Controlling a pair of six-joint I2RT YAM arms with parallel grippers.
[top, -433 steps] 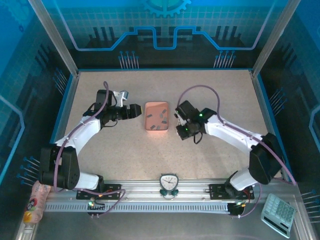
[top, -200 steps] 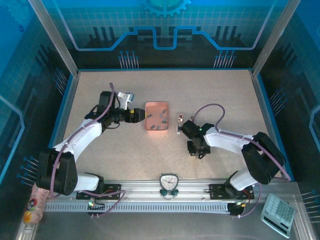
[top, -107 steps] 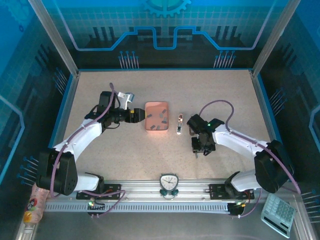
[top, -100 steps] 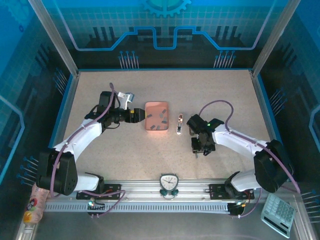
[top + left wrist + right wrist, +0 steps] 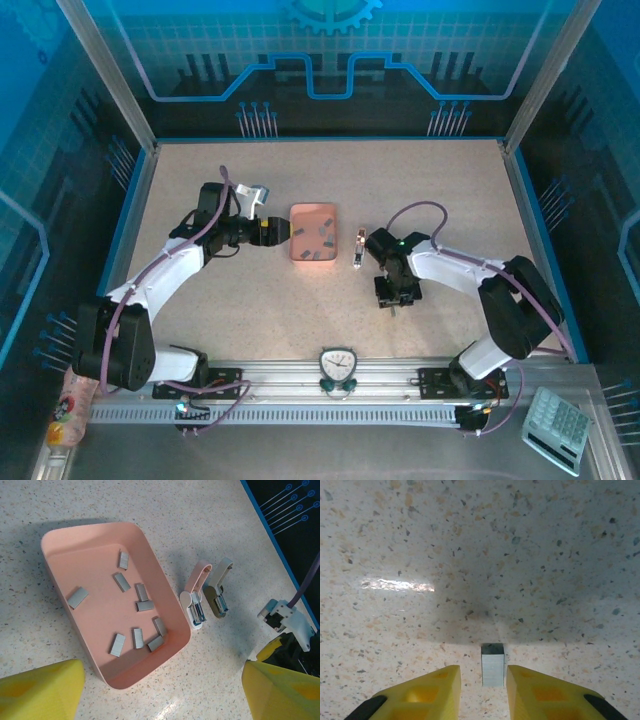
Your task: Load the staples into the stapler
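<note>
The right gripper's (image 5: 482, 674) yellow jaws stood narrow around one staple strip (image 5: 493, 666), low over the speckled table (image 5: 520, 555); I couldn't tell whether they pinched it. The left gripper (image 5: 160, 686) gaped wide by the salmon-pink tray (image 5: 85, 528) of staples (image 5: 142, 592). The stapler (image 5: 192, 600) lay opened just beside it.

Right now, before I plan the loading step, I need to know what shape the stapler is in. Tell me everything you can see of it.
The stapler is tiny and pale pink. It has a curved pink top arm, and at its near end a white rounded part sits over a silvery metal channel. It looks like plastic with metal fittings. It lies on the speckled table, close beside the salmon-pink tray on its right but apart from it. Only the table touches it. The arm is swung open.
</note>
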